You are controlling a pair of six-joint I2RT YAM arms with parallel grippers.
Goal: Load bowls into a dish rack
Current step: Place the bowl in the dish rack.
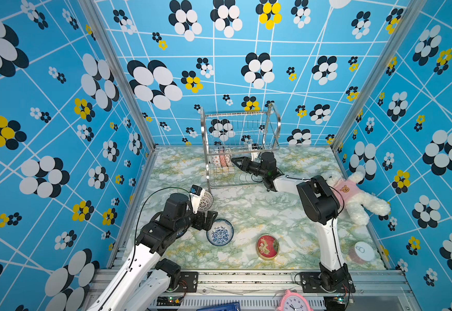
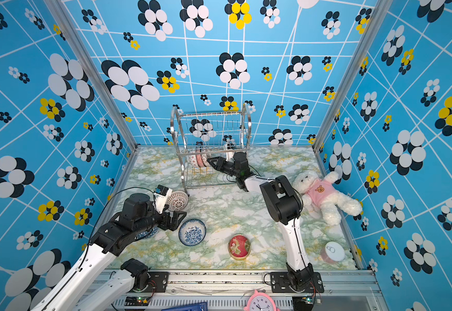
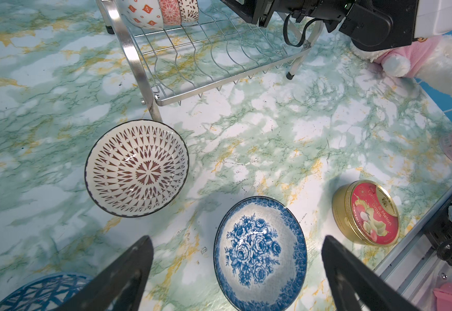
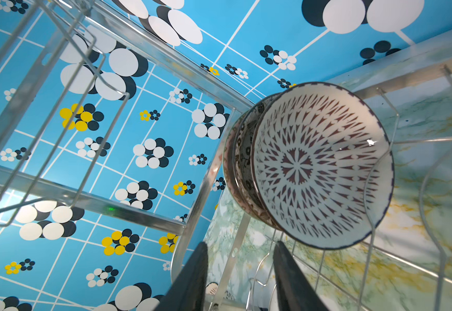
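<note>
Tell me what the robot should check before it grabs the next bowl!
1. Right tool empty: ok, jaws apart, nothing between them.
2. Racked brown-patterned bowl settled: ok, on edge in the dish rack lower tier, beside the pink bowl and orange-diamond bowl.
3. Right tool clear of the rack wires: cannot tell.
4. Left tool open: ok, wide.
5. Blue flower bowl ready: ok, upright on the table, by the left tool.
6. Free rack slots: ok, several empty.
</note>
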